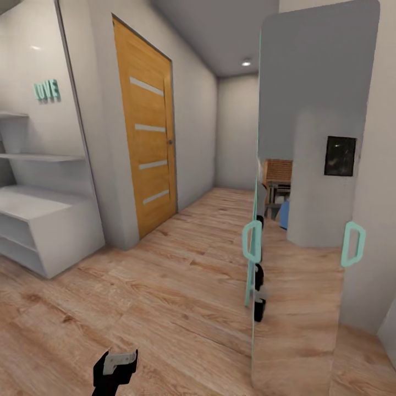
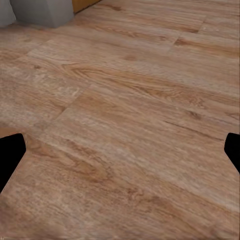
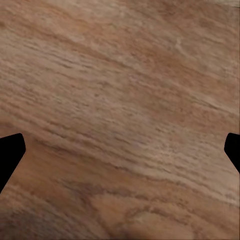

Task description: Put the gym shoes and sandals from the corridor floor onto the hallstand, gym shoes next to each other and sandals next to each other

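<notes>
at the left of the hall stands the white shoe rack [image 1: 47, 228], on the wood floor [image 1: 165, 286]. both wrist views show wide-apart fingers [image 2: 10, 160] over bare planks; the left gripper [image 1: 115, 367] seems empty.

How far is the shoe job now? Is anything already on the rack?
Nothing looks done: the shoe rack at the left has bare shelves where they show. Nothing is in hand: the left gripper and the right gripper are both open over bare wood floor. Finding and placing all four shoes appears to remain.
</notes>
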Controlling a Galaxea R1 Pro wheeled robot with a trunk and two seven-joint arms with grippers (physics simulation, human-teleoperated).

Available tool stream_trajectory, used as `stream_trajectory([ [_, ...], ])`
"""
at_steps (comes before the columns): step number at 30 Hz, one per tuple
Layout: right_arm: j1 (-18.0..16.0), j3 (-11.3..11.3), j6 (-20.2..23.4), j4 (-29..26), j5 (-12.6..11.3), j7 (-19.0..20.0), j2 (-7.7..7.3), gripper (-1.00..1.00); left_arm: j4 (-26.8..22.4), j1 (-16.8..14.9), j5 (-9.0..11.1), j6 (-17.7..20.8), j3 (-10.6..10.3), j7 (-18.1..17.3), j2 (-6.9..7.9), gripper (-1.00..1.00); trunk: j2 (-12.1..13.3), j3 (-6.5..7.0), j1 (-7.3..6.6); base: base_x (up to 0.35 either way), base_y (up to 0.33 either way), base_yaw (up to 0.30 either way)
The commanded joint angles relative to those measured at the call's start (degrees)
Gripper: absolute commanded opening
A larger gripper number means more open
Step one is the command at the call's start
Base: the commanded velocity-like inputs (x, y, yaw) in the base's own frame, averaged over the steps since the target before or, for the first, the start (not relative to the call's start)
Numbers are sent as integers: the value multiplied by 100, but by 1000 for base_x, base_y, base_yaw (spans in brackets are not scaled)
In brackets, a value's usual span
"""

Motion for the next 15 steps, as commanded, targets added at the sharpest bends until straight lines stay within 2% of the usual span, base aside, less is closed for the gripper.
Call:
stream_trajectory([
  [1,-1,1,0,-3,20,-1,0,100,5,-5,6,-18,-8,19,1,100,-4,-29,1,0,0,291],
  [7,-1,1,1,-3,19,-1,0,100,4,-5,6,-18,-8,19,1,100,-12,-165,16,0,0,291],
  [15,-1,1,-2,-3,21,-1,0,100,4,-5,6,-26,-13,19,1,100,-12,-178,16,0,0,291],
])
